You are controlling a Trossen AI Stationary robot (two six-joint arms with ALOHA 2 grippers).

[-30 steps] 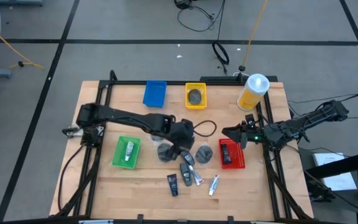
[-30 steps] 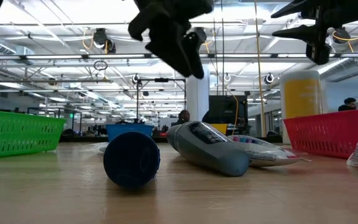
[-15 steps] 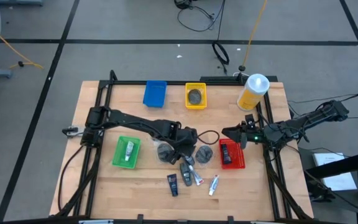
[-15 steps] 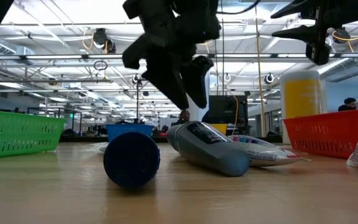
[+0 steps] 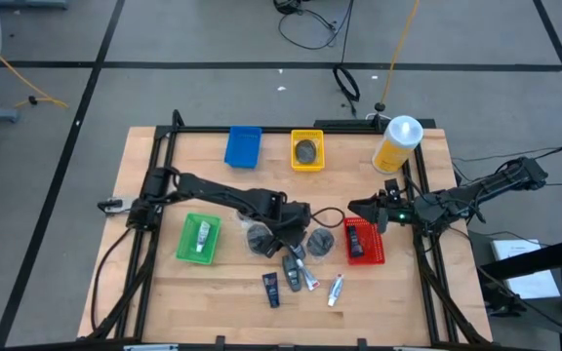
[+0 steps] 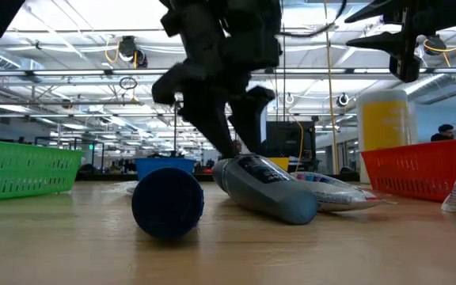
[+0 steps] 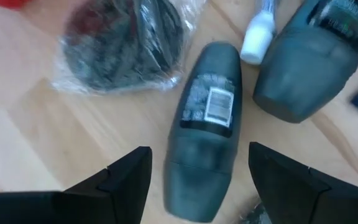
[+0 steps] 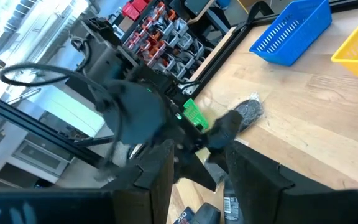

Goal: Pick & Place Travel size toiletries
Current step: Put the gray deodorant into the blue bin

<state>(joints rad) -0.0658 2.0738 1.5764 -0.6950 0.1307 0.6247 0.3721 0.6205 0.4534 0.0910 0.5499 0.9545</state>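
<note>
Left wrist view shows the left gripper [image 7: 194, 180] with fingers spread wide, straddling a dark grey mini bottle [image 7: 205, 127] lying on the wooden surface [image 7: 30, 130]. Right gripper [image 5: 356, 208] hovers over the red tray [image 5: 366, 255], fingers parted and empty.

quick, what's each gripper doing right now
left gripper: open, straddling a dark grey mini bottle, not gripping.
right gripper: open, empty, above the red tray.

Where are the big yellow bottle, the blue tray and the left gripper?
big yellow bottle [image 5: 395, 149], high view, on its yellow body.
blue tray [image 5: 243, 146], high view, on its floor.
left gripper [image 7: 199, 177], left wrist view, midway between its fingertips.
</note>
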